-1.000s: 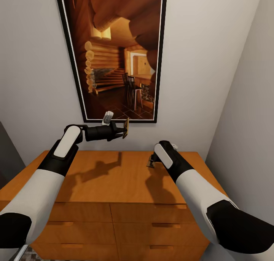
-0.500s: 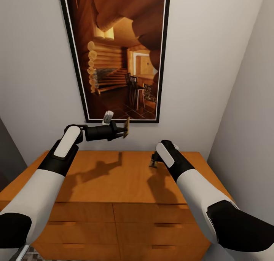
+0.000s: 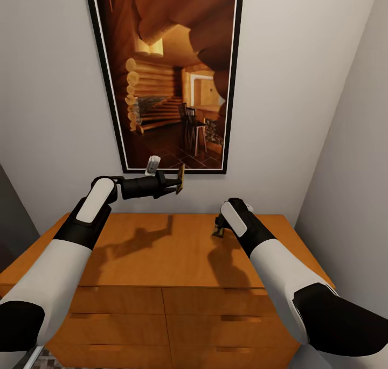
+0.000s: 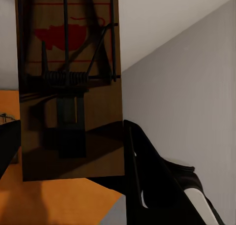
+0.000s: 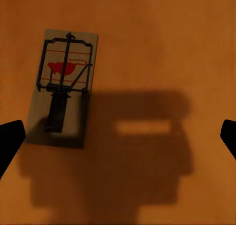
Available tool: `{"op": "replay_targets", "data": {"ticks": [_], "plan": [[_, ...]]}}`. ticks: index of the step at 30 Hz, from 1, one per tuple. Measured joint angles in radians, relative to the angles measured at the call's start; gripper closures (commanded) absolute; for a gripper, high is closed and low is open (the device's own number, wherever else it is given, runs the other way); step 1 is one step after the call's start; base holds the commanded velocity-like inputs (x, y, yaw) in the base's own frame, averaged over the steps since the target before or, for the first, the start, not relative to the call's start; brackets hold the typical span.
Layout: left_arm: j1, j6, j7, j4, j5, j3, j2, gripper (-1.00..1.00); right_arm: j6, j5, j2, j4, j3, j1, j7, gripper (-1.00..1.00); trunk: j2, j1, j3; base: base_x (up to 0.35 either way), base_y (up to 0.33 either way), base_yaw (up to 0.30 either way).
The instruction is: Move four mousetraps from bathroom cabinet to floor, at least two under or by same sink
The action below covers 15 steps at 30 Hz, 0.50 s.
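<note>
The left claw (image 3: 177, 185) clenched one mousetrap (image 3: 180, 180); the right claw (image 5: 118, 136), spread above another mousetrap (image 5: 63, 87) at ten o'clock, risked missing it.

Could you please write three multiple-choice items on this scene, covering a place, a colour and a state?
1. Where does the mousetrap seen from the right wrist lie?
A. on the cabinet top
B. on the tiled floor
C. in an open drawer

2. What colour is the printed shape on that mousetrap's board?
A. blue
B. red
C. green

3. What state is the left gripper in?
A. open and empty
B. shut on a drawer handle
C. shut on a mousetrap

Answers:
1 A: the free mousetrap lies flat on the orange-brown cabinet top, below the right gripper, whose fingertips stand wide apart.
2 B: a red shape shows under its dark wire parts.
3 C: the left gripper holds the held mousetrap in the air in front of the framed picture, above the cabinet top.
</note>
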Motion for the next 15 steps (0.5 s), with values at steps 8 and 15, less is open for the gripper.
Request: {"op": "replay_targets", "data": {"ticks": [8, 15], "plan": [[0.000, 0.000, -0.001, 0.000, 0.000, -0.001, -0.001, 1.00, -0.004, 0.001, 0.000, 0.000, -0.001, 0.000, -0.002, -1.00, 0.000, 0.000, 0.000, 0.000, 0.000, 0.000], [0.000, -0.001, -0.001, 0.000, -0.001, -0.020, -0.002, 1.00, -0.004, 0.000, -0.001, 0.002, -0.004, 0.000, -0.008, -1.00, 0.000, 0.000, 0.000, 0.038, 0.044, 0.000]]}}
